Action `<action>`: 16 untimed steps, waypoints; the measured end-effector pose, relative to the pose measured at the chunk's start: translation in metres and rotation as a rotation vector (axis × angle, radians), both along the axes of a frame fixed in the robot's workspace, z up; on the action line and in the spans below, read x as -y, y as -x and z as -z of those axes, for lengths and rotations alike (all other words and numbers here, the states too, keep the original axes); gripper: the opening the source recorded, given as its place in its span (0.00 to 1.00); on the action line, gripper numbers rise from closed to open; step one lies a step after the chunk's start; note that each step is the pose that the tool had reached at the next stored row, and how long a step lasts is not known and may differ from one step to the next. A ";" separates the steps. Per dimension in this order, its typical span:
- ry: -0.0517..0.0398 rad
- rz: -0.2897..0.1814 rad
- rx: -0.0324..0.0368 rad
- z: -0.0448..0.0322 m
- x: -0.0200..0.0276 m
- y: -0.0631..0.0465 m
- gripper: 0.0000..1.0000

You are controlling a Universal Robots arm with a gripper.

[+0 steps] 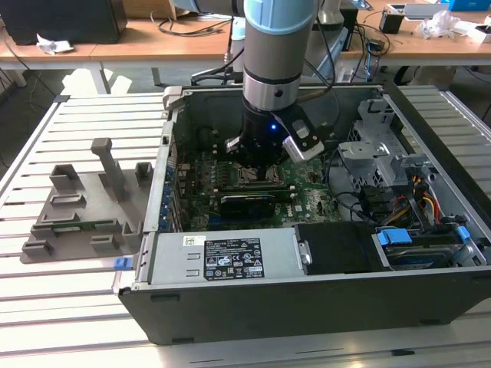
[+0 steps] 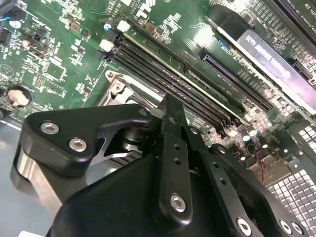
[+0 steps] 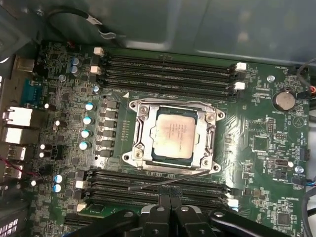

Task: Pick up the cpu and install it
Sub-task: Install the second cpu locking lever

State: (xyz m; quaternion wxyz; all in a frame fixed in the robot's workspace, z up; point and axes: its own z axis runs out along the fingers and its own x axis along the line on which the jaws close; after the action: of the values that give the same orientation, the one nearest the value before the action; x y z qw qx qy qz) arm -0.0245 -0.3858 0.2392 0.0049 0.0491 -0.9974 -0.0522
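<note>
Tool [image 3: 168, 210] fingers sat together, holding nothing, just above the motherboard [image 3: 256, 143]. Cpu [image 3: 173, 134] lay seated in its socket [image 3: 140, 136]; placement looked done, frame not visibly latched.

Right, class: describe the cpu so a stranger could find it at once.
Look inside the open computer case, at the green board on its floor. In the board's middle, between rows of long black slots, sits a metal frame; the cpu is the flat, shiny silver square inside it.
</note>
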 end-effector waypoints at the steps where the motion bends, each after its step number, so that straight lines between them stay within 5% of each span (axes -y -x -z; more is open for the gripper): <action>1: -0.0015 0.000 0.0001 0.0026 0.0000 0.001 0.11; 10: -0.0037 0.000 0.0001 0.0231 -0.0002 0.008 0.11; 16: -0.0033 0.000 -0.0014 0.0246 0.0055 -0.001 0.11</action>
State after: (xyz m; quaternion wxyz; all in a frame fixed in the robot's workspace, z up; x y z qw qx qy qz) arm -0.0233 -0.3913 0.2145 0.0055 0.0491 -0.9973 -0.0539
